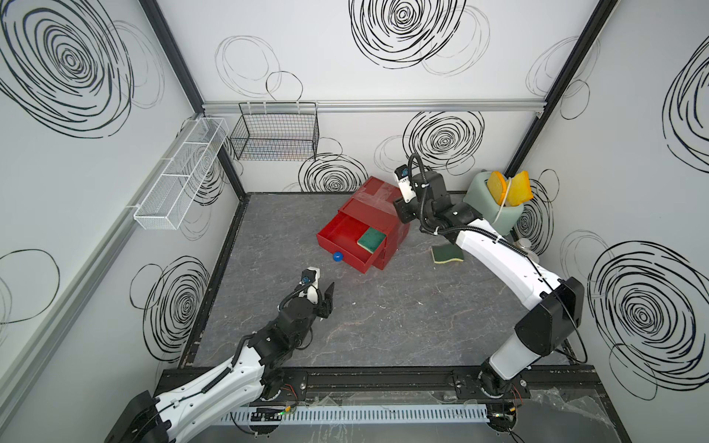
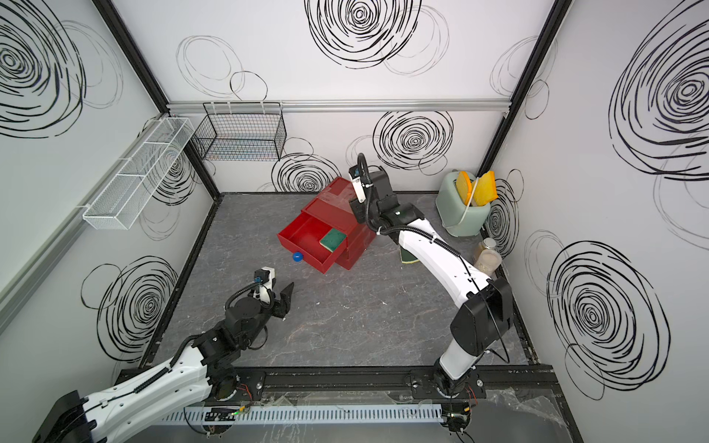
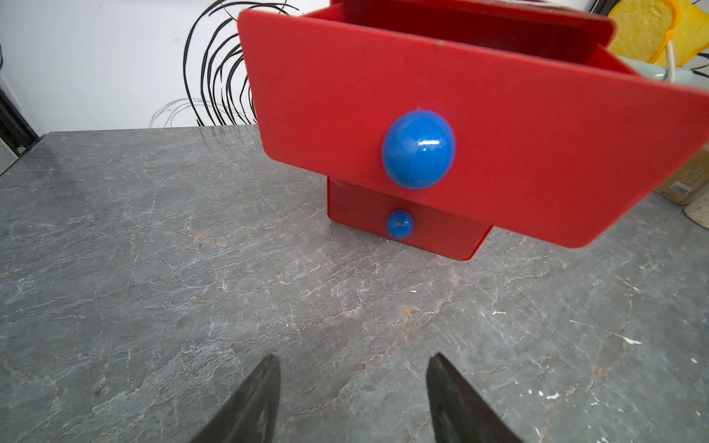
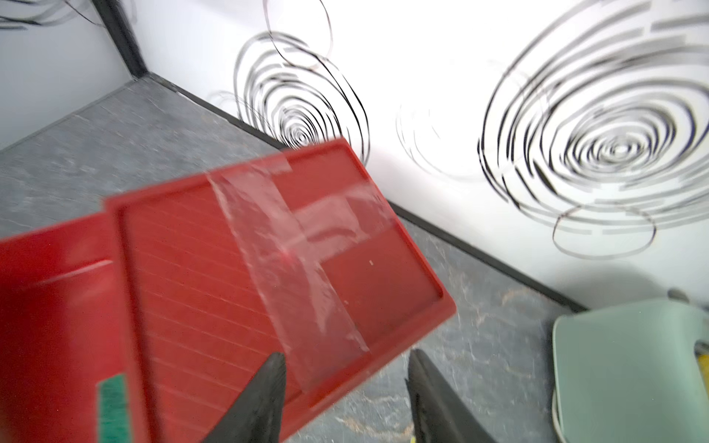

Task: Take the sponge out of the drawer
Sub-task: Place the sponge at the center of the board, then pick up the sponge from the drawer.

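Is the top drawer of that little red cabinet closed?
No, the top drawer is pulled out of the red cabinet, with a green sponge lying in one corner of it.

In both top views the room is a small box with white walls (image 1: 383,76), evenly lit, and black spiral scribbles (image 1: 403,15) are drawn on them, while black posts (image 1: 172,57) stand in the two back corners. The floor (image 1: 383,318), in the middle of the frame, is a grey stone-like surface with thin pale veins. A silver rail (image 1: 422,104) runs along the back wall, a black wire basket (image 1: 274,132) hangs from it at upper left, and a white mesh shelf (image 1: 180,172) with three compartments is fixed on the left wall.
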